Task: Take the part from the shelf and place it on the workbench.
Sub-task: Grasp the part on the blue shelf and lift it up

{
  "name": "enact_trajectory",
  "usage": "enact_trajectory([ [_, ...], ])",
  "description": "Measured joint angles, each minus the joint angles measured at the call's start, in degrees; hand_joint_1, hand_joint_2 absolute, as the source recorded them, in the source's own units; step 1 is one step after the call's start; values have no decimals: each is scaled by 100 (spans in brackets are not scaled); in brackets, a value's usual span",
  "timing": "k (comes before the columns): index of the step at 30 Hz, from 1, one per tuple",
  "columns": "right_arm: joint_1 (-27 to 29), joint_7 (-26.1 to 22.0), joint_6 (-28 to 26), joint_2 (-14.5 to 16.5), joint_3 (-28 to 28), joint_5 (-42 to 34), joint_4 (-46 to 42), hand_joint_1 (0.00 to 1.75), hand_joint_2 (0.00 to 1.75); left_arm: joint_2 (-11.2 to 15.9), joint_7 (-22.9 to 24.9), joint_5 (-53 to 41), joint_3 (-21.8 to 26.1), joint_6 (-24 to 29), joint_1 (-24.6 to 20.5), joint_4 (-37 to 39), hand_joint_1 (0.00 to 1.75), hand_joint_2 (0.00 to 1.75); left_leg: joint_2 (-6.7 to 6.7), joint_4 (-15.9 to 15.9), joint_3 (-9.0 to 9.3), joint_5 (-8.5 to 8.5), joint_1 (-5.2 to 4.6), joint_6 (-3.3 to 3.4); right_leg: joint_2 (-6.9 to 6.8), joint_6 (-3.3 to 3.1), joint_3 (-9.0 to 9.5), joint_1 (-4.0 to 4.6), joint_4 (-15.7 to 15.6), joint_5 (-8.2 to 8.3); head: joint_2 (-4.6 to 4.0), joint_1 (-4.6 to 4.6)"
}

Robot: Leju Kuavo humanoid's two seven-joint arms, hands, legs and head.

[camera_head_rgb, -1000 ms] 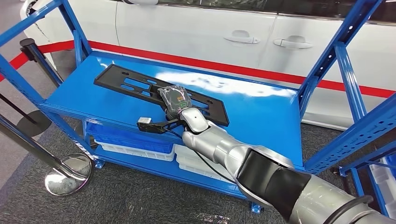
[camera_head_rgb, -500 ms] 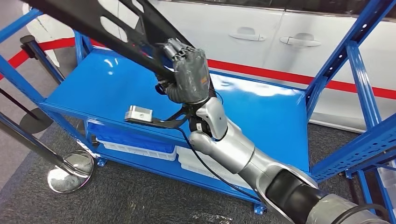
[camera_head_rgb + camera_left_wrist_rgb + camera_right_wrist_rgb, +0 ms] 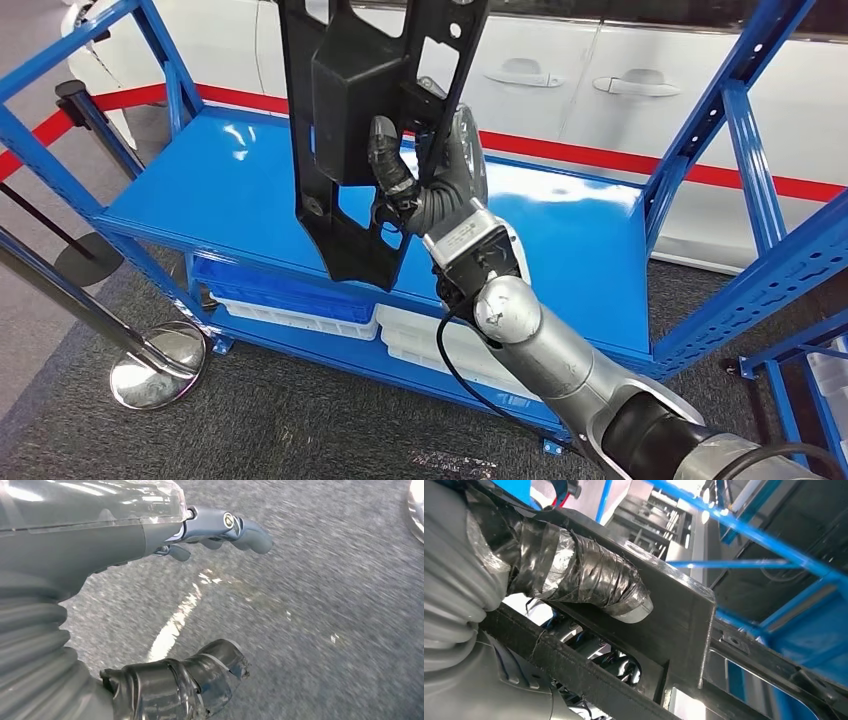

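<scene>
head view shows the right hand [image 3: 425, 190] clamped on the black part [image 3: 365, 120], held upright above the blue shelf [image 3: 560, 240] to clear it; the left hand [image 3: 200, 605] hangs empty, fingers apart.

Black slotted part [image 3: 350, 120] upright, lifted above shelf [image 3: 560, 240].

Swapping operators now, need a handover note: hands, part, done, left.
Right hand: grips the black part, thumb pressed on it in the right wrist view.
Left hand: holds nothing, fingers apart, hanging over grey floor.
Part: lifted clear of the blue shelf, held roughly upright above it, in front of the white car.
Done: pick from the shelf.
Left: carry the part to the workbench and set it down.
</scene>
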Motion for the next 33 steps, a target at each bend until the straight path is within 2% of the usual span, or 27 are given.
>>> enact_trajectory([
  [1, 30, -19, 17, -10, -33, -18, -26, 175, 175, 7, 13, 1, 5, -5, 11, 0, 0, 175, 10, -63, -21, 80, 16, 28, -3, 28, -28, 4, 12, -40, 0, 3],
  [2, 50, -26, 20, -21, -68, -38, -45, 175, 175, 12, 23, 2, 7, -9, 20, 0, 0, 175, 26, -126, -51, 168, 38, 64, -3, 51, -83, 8, 110, -176, -1, 10],
  [3, 70, -31, 20, -32, -105, -65, -62, 175, 175, 13, 28, 3, 8, -12, 23, 0, 0, 175, 42, -175, -98, 250, 60, 88, -6, 71, -167, 9, 331, -408, -1, 19],
  [5, 120, -39, 41, -43, -167, -147, -80, 175, 175, 18, 29, 9, 15, -16, 28, 0, 0, 175, 55, -180, -233, 361, 61, 113, -10, 110, -343, -11, 1007, -925, -1, 33],
  [6, 155, -46, 71, -45, -192, -204, -83, 175, 175, 19, 26, 13, 18, -20, 33, 0, 0, 175, 57, -168, -305, 406, 63, 104, -12, 135, -378, -25, 1298, -1064, -1, 36],
  [7, 190, -52, 109, -46, -213, -260, -83, 175, 175, 18, 22, 17, 21, -25, 40, 0, 0, 175, 59, -147, -381, 448, 70, 90, -14, 160, -339, -43, 1433, -1086, -1, 36],
  [8, 217, -60, 149, -46, -227, -310, -83, 175, 175, 17, 18, 24, 24, -28, 45, 0, 0, 175, 61, -114, -464, 486, 85, 67, -17, 187, -206, -62, 1371, -1006, -1, 36],
  [10, 239, -66, 196, -46, -250, -363, -84, 175, 175, 20, 13, 33, 31, -34, 49, 0, 0, 175, 61, -6, -640, 544, 120, 5, -22, 242, 280, -105, 746, -807, 1, 38],
  [11, 248, -68, 209, -46, -258, -378, -84, 175, 175, 24, 11, 37, 39, -36, 48, 0, 0, 175, 59, 58, -718, 567, 131, -33, -6, 238, 499, -100, 427, -756, 1, 45],
  [12, 257, -68, 224, -46, -266, -391, -86, 175, 175, 27, 9, 38, 48, -37, 48, 0, 0, 175, 53, 109, -772, 588, 132, -71, 10, 217, 635, -95, 210, -748, 1, 59],
  [13, 265, -64, 254, -48, -275, -409, -87, 175, 175, 31, 11, 38, 57, -37, 49, 0, 0, 175, 45, 141, -810, 613, 125, -112, 28, 179, 681, -83, 106, -776, 1, 68],
  [15, 275, -55, 356, -50, -286, -466, -87, 175, 175, 34, 36, 37, 67, -28, 57, 0, 0, 175, 32, 134, -852, 671, 128, -198, 32, 65, 616, -77, 109, -722, 1, 84],
  [16, 273, -50, 423, -52, -290, -491, -85, 175, 175, 35, 60, 37, 69, -17, 65, 0, 0, 175, 30, 155, -888, 643, 137, -234, 16, 8, 582, -82, 94, -690, 1, 79],
  [17, 272, -47, 485, -52, -290, -504, -84, 175, 175, 36, 84, 39, 71, -4, 73, 0, 0, 175, 31, 243, -940, 532, 148, -263, -4, -52, 545, -89, 80, -642, 1, 75],
  [18, 270, -45, 538, -53, -290, -500, -83, 175, 175, 36, 102, 42, 73, 11, 79, 0, 0, 175, 31, 445, -1023, 326, 156, -285, -30, -102, 503, -94, 66, -591, 1, 68],
  [20, 271, -40, 594, -53, -290, -484, -82, 175, 175, 39, 127, 50, 87, 33, 84, 0, 0, 175, 33, 1101, -1218, -170, 158, -316, -81, -150, 407, -77, 64, -507, 1, 57],
  [21, 273, -37, 604, -53, -290, -479, -81, 175, 175, 43, 133, 52, 95, 40, 86, 0, 0, 175, 33, 1422, -1293, -312, 157, -326, -116, -156, 353, -64, 68, -469, 1, 56],
  [22, 274, -32, 610, -53, -290, -479, -79, 175, 175, 45, 137, 54, 102, 44, 89, 0, 0, 175, 33, 1610, -1302, -329, 156, -326, -155, -158, 301, -50, 72, -434, 1, 55],
  [23, 274, -25, 616, -53, -290, -485, -77, 175, 175, 47, 139, 54, 105, 45, 92, 0, 0, 175, 38, 1617, -1217, -248, 152, -313, -200, -158, 251, -36, 76, -402, 1, 56],
  [24, 274, -19, 629, -53, -290, -497, -75, 175, 175, 47, 142, 52, 107, 46, 93, 0, 0, 175, 61, 1395, -1012, -114, 142, -281, -248, -154, 211, -21, 78, -374, 1, 56],
  [25, 274, -14, 645, -53, -290, -511, -74, 175, 175, 48, 145, 50, 107, 49, 92, 0, 0, 175, 126, 1044, -737, -4, 119, -234, -298, -148, 187, -8, 80, -352, 1, 56],
  [27, 274, -12, 685, -54, -290, -558, -74, 175, 175, 61, 151, 41, 108, 58, 76, 0, 0, 175, 350, 328, -227, 36, 32, -127, -419, -119, 179, 12, 72, -319, 1, 60],
  [28, 276, -13, 698, -55, -291, -580, -74, 175, 175, 68, 154, 37, 109, 66, 68, 0, 0, 175, 422, 141, -124, 14, -12, -84, -481, -99, 192, 10, 63, -305, 1, 55],
  [29, 278, -14, 710, -55, -291, -604, -73, 175, 175, 75, 156, 33, 111, 74, 64, 0, 0, 175, 439, 54, -102, 3, -45, -50, -548, -70, 206, 7, 45, -288, 1, 51],
  [30, 280, -14, 720, -56, -291, -631, -73, 175, 175, 79, 157, 32, 115, 82, 70, 0, 0, 175, 382, 15, -120, 52, -49, -21, -602, -40, 223, 3, 24, -273, 1, 45],
  [31, 280, -16, 736, -58, -292, -670, -71, 175, 175, 79, 158, 30, 118, 88, 82, 0, 0, 175, 327, -49, -113, 98, -38, 5, -581, -8, 220, -2, 29, -286, 1, 40],
  [33, 277, -35, 798, -67, -298, -793, -67, 175, 175, 78, 163, 23, 121, 94, 104, 0, 0, 175, 225, -157, -90, 208, 8, 57, -363, 48, 123, -9, 257, -480, 1, 52],
])
